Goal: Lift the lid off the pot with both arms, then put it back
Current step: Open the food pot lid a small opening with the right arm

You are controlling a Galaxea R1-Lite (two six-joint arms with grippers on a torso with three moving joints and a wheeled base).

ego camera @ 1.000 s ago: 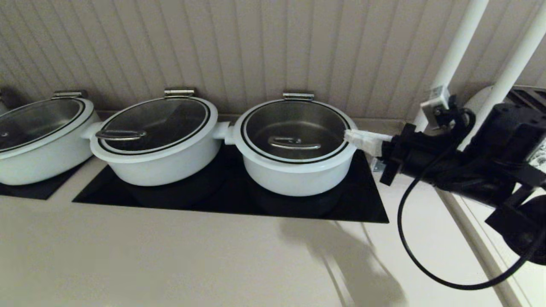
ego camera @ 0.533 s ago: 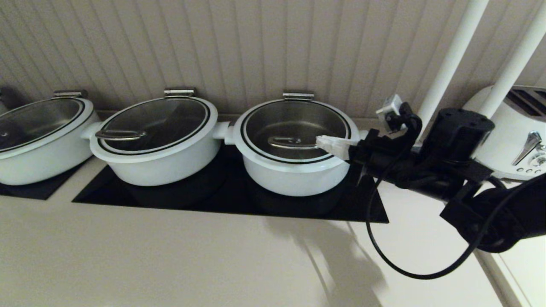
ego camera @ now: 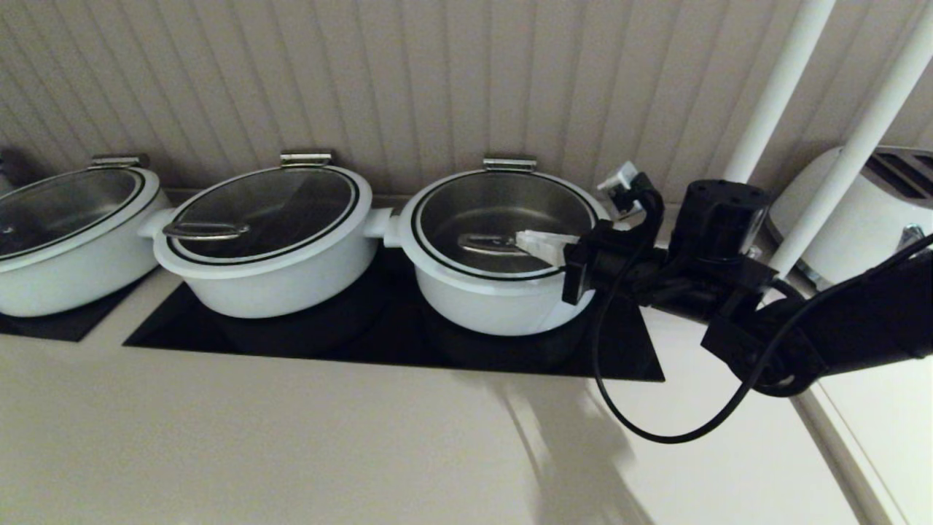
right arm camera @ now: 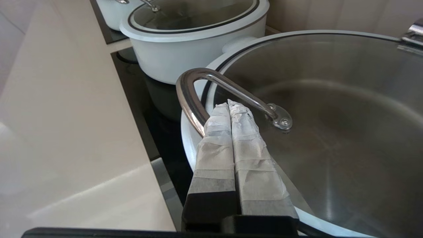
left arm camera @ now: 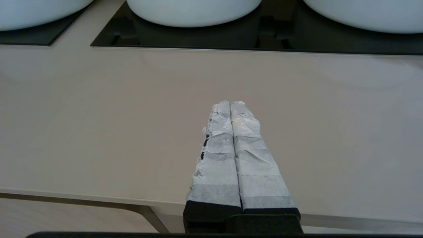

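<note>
**R gripper at lid handle, L arm hanging back**

The glass lid (ego camera: 503,219) is sitting flat on the rightmost white pot (ego camera: 503,292), closed, w/ its steel loop handle (right arm camera: 211,89) standing up near the front of the glass. The pot is resting on the black cooktop (ego camera: 393,343), rightmost of three pots in a row along the wall.

The right gripper (right arm camera: 228,105) is reaching over the pot's right rim, taped fingers (right arm camera: 246,132) pressed together w/ nothing between them, tips lying just under the handle's loop, at or very near the metal; contact can't be confirmed. In the head view the same tips (ego camera: 543,244) are showing at the handle's right end.

The left gripper (left arm camera: 229,104) is hovering over the bare beige counter (left arm camera: 99,115), in front of the pot & well apart from it, fingers likewise pressed together, holding nothing.

Left of the pot, a second lidded pot (ego camera: 270,248) is sitting on the same cooktop, a third (ego camera: 65,240) farther left. Right of the pot, beyond the arm, a white toaster (ego camera: 867,211) is standing behind two white poles (ego camera: 780,87).
</note>
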